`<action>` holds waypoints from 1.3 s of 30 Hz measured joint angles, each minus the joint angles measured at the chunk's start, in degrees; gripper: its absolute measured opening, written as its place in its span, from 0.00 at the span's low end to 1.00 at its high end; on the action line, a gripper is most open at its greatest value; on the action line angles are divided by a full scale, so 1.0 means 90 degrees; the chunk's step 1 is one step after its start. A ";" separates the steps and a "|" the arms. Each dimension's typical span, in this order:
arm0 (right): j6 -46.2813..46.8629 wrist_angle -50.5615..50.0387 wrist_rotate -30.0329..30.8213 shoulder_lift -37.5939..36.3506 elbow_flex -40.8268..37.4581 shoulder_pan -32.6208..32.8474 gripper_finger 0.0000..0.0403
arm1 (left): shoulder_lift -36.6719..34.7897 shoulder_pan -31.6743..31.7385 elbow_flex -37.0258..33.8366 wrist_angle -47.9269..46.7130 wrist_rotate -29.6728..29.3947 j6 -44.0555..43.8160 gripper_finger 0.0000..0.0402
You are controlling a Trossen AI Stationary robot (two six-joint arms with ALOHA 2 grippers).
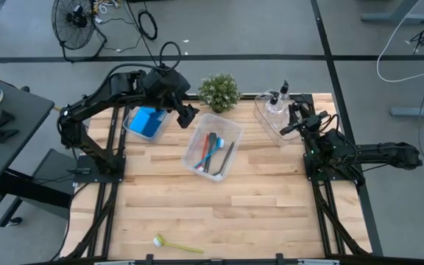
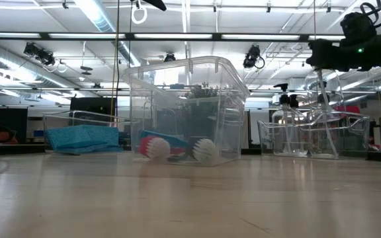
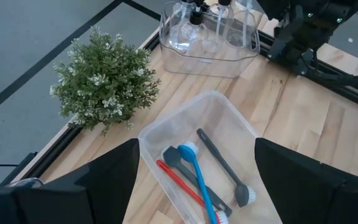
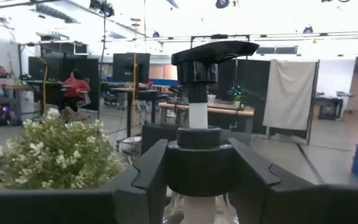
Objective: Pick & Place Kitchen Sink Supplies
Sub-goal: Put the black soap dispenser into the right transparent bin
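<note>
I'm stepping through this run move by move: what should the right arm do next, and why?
Probably lower the pump bottle into the right-hand bin and then let go. The right gripper is shut on the bottle's neck, and in the high view it sits over that bin, where another bottle already stands.

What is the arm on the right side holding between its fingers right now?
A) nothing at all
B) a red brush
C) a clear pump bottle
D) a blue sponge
C: in the right wrist view, the right arm's fingers are closed around the neck of a clear pump bottle, just under its black pump top, above the bin of bottles at the back right of the table.
</note>
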 joint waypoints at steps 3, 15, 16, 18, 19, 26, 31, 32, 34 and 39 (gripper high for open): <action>0.0042 -0.0087 -0.0039 0.0000 0.0000 -0.0001 0.34 | 0.0000 0.0002 0.0000 0.0000 0.0000 0.0000 0.80; 0.0941 -0.0253 -0.0518 0.0205 0.0005 -0.0002 0.34 | 0.0000 0.0002 0.0000 0.0002 0.0003 0.0007 0.80; 0.0994 -0.0255 -0.0521 0.0235 0.0005 -0.0002 0.34 | 0.0000 0.0000 0.0000 0.0002 0.0003 0.0007 0.80; 0.0988 -0.0256 -0.0522 0.0291 0.0005 0.0000 0.34 | 0.0000 0.0002 0.0000 0.0002 0.0005 0.0007 0.80; 0.0973 -0.0256 -0.0520 0.0325 0.0005 -0.0001 0.34 | 0.0000 0.0001 0.0000 0.0002 0.0004 0.0007 0.80; 0.1117 -0.0290 -0.0442 0.0539 0.0005 -0.0002 0.36 | 0.0000 0.0002 0.0000 0.0002 0.0027 0.0010 0.80; 0.1433 -0.0287 -0.0291 0.0602 0.0005 -0.0002 0.41 | 0.0000 0.0001 0.0000 0.0002 0.0157 0.0006 0.80; 0.1502 -0.0283 -0.0254 0.0605 0.0007 -0.0002 0.42 | 0.0000 0.0001 0.0000 0.0002 0.0181 0.0005 0.80; 0.1595 -0.0294 -0.0160 0.0605 0.0007 -0.0002 0.44 | 0.0000 0.0002 0.0000 0.0002 0.0238 0.0002 0.80; 0.1682 -0.0441 -0.0023 0.0605 0.0007 -0.0002 0.51 | 0.0000 0.0000 0.0000 0.0002 0.0316 0.0002 0.80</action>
